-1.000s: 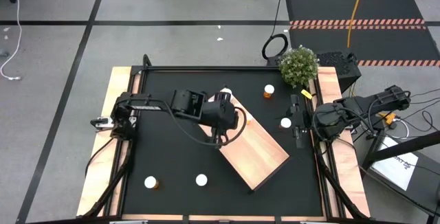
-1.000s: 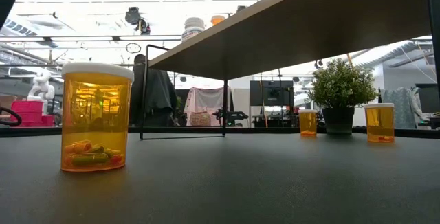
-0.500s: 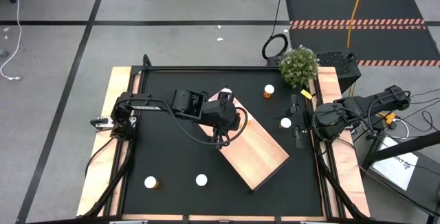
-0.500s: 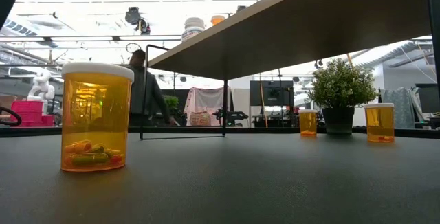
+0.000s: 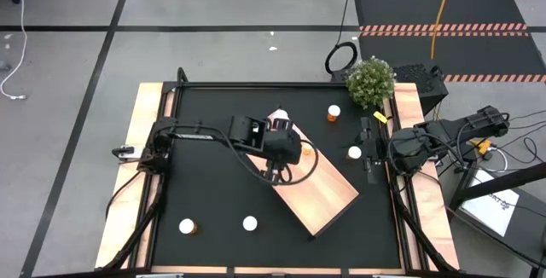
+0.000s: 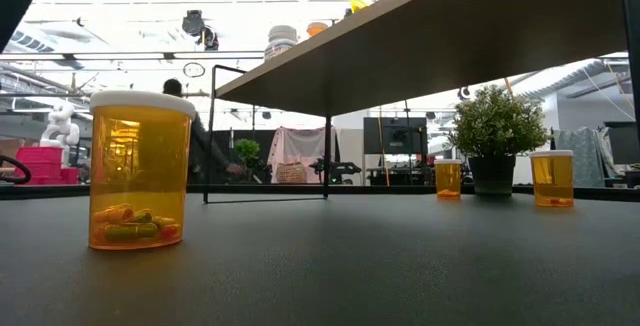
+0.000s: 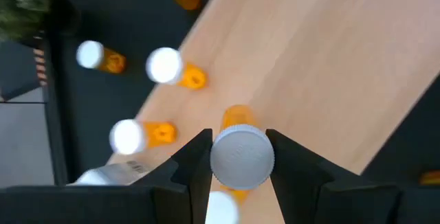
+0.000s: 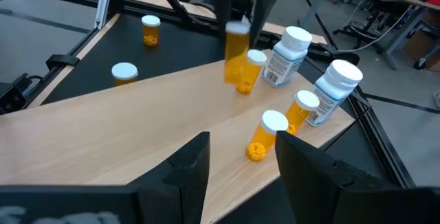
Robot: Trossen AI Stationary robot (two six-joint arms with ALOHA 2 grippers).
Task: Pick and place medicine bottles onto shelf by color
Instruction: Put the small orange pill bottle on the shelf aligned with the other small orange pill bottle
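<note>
An orange bottle (image 7: 238,157) with a white cap hangs upright between the left gripper (image 7: 238,161) fingers, above the pale wooden shelf (image 7: 330,66). Other orange bottles (image 7: 177,70) stand just beyond it.

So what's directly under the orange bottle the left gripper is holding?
Bare pale wood of the shelf lies under the held bottle, which the left gripper keeps just above the board. The spot straight beneath is covered by the bottle's own cap in the wrist view.

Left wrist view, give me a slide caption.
Left gripper holds an orange bottle above the shelf.
</note>
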